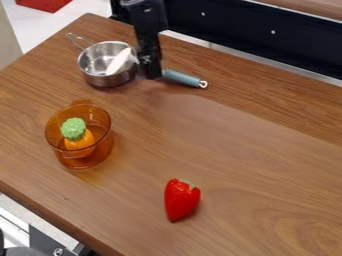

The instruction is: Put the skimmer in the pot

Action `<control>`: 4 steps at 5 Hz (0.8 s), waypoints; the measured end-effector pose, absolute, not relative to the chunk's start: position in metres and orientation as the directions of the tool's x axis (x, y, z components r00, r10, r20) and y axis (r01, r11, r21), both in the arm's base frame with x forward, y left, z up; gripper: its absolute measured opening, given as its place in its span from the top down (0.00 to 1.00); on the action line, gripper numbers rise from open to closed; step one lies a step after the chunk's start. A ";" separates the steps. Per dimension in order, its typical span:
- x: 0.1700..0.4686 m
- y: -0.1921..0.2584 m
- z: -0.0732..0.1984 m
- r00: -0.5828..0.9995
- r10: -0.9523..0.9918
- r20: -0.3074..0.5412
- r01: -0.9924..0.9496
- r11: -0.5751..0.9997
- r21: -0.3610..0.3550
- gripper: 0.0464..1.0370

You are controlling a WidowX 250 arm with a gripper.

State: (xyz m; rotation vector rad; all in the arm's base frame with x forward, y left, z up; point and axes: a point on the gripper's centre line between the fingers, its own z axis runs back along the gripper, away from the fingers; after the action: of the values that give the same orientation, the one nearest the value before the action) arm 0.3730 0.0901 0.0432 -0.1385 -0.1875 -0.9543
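Observation:
The black gripper point(151, 74) hangs down from the top edge, low over the table just right of the small metal pot point(105, 76). A utensil with a blue-grey handle point(184, 79), which looks like the skimmer, lies to the right of the gripper in the picture, its hanging ring pointing right. The gripper hides the middle of it. A pale, elongated piece point(119, 61) slants across the pot's inside near its right wall; whether it belongs to the same utensil I cannot tell.
An orange see-through pot point(101, 146) holding an orange and green toy vegetable point(75, 135) stands at the left. A red toy strawberry point(181, 200) lies near the lower middle. The table's point(267, 150) back edge meets a dark panel point(240, 35).

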 end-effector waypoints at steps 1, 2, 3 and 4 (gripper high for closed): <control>0.363 0.077 0.057 0.589 -0.772 0.239 0.796 0.605 -0.006 0.04; 0.364 0.077 0.067 0.630 -0.736 0.250 0.743 0.664 0.083 0.04; 0.363 0.073 0.062 0.672 -0.706 0.222 0.704 0.703 0.105 0.04; 0.356 0.056 0.061 0.722 -0.660 0.209 0.647 0.751 0.134 0.04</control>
State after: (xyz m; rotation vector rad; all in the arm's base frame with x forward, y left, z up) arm 0.3558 0.0565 0.0613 0.0532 -0.2512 -0.7219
